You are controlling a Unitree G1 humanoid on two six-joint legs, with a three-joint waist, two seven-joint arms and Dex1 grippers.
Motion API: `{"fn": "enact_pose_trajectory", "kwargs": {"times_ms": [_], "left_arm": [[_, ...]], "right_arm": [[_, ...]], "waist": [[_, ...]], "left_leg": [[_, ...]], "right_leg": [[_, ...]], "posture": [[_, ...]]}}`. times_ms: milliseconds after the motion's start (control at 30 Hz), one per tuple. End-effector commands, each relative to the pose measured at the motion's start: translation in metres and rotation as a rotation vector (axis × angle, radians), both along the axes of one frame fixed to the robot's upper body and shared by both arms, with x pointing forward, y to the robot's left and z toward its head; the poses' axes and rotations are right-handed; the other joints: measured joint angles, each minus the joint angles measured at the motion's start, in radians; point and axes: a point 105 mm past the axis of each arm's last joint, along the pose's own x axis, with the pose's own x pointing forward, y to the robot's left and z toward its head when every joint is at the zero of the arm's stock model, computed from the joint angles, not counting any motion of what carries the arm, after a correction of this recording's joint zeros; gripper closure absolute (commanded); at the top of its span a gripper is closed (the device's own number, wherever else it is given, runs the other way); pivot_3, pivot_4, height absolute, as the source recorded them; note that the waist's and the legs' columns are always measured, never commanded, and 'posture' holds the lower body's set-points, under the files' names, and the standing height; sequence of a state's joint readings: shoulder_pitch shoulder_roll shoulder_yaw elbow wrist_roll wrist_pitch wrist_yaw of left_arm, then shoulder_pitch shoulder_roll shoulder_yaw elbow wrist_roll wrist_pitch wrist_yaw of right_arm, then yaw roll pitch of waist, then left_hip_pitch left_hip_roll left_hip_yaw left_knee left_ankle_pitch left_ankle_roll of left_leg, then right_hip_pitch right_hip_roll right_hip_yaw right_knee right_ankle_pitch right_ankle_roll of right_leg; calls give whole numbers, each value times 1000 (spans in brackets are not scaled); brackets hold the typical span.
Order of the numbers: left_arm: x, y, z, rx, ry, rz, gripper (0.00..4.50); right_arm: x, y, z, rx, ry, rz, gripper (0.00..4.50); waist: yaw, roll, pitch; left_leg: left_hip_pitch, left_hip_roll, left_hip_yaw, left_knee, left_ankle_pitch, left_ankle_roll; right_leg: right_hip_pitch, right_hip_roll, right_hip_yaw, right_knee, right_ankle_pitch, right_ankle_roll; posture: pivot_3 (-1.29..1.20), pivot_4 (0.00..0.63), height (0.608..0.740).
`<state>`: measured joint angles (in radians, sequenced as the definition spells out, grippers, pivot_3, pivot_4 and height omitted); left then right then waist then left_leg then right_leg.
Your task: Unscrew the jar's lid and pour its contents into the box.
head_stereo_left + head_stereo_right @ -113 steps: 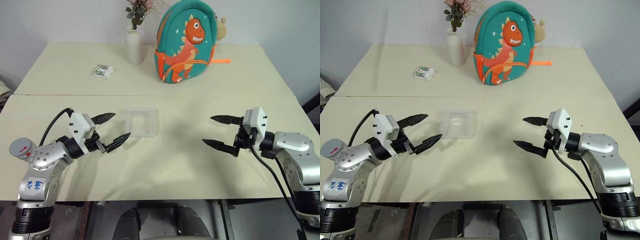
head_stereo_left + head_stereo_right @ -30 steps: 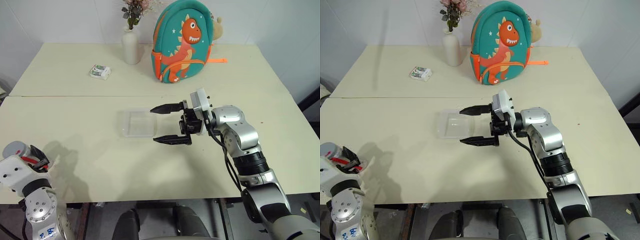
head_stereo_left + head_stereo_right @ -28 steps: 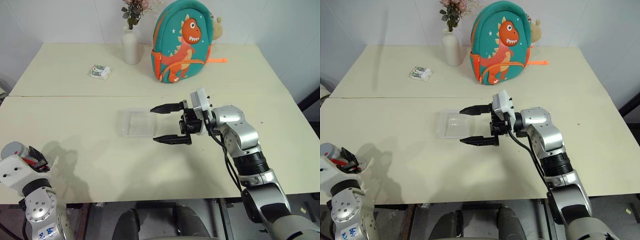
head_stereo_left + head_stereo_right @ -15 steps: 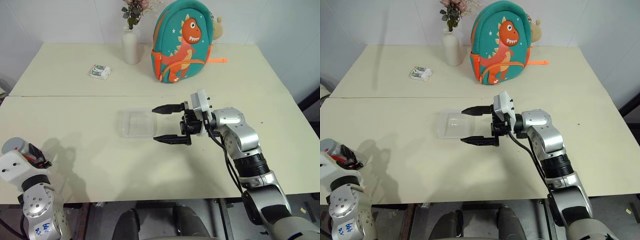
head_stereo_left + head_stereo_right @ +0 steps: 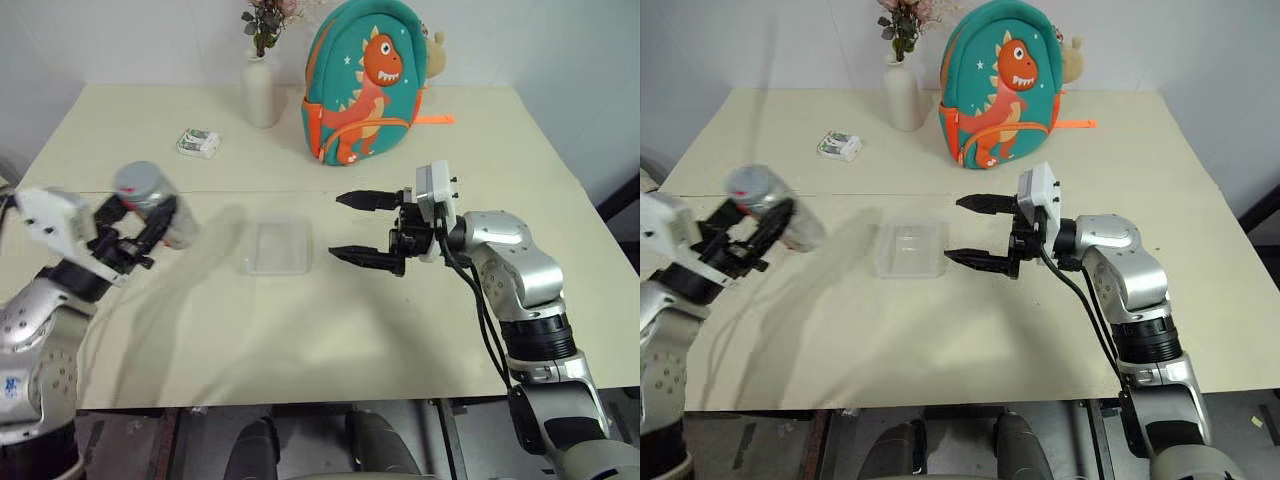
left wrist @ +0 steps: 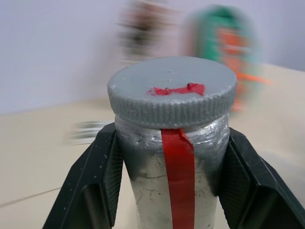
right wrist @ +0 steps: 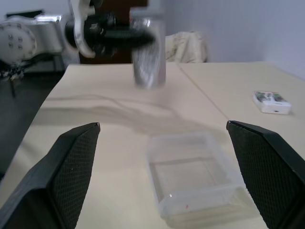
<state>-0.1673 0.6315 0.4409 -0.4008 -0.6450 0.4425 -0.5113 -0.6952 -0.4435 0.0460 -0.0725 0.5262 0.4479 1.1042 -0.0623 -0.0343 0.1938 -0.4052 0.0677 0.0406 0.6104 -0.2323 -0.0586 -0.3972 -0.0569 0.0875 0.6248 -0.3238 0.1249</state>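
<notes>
My left gripper (image 5: 140, 215) is shut on the jar (image 5: 152, 203) and holds it in the air above the table's left side, left of the box. The jar is about upright, with its grey lid (image 5: 137, 178) on. In the left wrist view both black fingers (image 6: 97, 176) clamp the jar's side (image 6: 157, 191) under the lid (image 6: 172, 93), which bears a red mark. The contents are hidden behind the cloudy wall. The clear box (image 5: 277, 268) lies flat mid-table. My right gripper (image 5: 338, 225) hangs open just right of the box, pointing at it.
At the back of the table stand a white vase with flowers (image 5: 264, 92) and a teal dinosaur backpack (image 5: 365, 85). A small white-and-green packet (image 5: 198, 143) lies at the back left. A seam between two tabletops (image 5: 560, 190) runs across behind the box.
My left arm has swung the jar up from the table's near left corner toward the middle. The right gripper has drawn back to the right, off the box, still open.
</notes>
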Motion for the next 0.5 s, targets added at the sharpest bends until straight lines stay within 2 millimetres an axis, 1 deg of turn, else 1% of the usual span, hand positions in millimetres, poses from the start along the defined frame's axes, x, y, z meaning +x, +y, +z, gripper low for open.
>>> {"fn": "enact_pose_trajectory", "kwargs": {"times_ms": [33, 133, 233, 367, 500], "left_arm": [[2, -36, 0, 39, 60, -266, 2221], [11, -58, -2, 91, 81, -381, 2221], [16, -74, -5, 150, 83, -471, 2221], [20, -87, -5, 166, 77, -539, 2221], [22, -92, -9, 194, 82, -564, 2221]], "right_arm": [[-9, 13, 26, 67, -8, -4, 0], [-13, 26, 32, 99, 31, 6, 0], [-12, 38, 34, 112, 60, 12, 0], [-5, 53, 32, 77, 59, -4, 0], [-2, 62, 31, 60, 64, -5, 0]], "waist": [[2, 0, 0], [3, 0, 0], [3, 0, 0], [3, 0, 0], [4, 0, 0]], "left_leg": [[0, 0, 0, 0, 0, 0], [-1, 1, 0, 0, 0, 0], [-1, 1, 0, 0, 0, 0], [-2, 1, 0, 1, 0, 0], [-7, 2, 0, 2, 0, 0]], "right_leg": [[0, 0, 0, 0, 0, 0], [-1, 2, 0, 1, 0, 0], [-1, 2, 0, 1, 0, 1], [-4, 3, 1, 2, 0, 1], [-10, 4, 1, 5, 0, 2]], "posture": [[0, 150, 740], [0, 150, 740], [0, 150, 740], [0, 150, 740], [0, 150, 740]]}}
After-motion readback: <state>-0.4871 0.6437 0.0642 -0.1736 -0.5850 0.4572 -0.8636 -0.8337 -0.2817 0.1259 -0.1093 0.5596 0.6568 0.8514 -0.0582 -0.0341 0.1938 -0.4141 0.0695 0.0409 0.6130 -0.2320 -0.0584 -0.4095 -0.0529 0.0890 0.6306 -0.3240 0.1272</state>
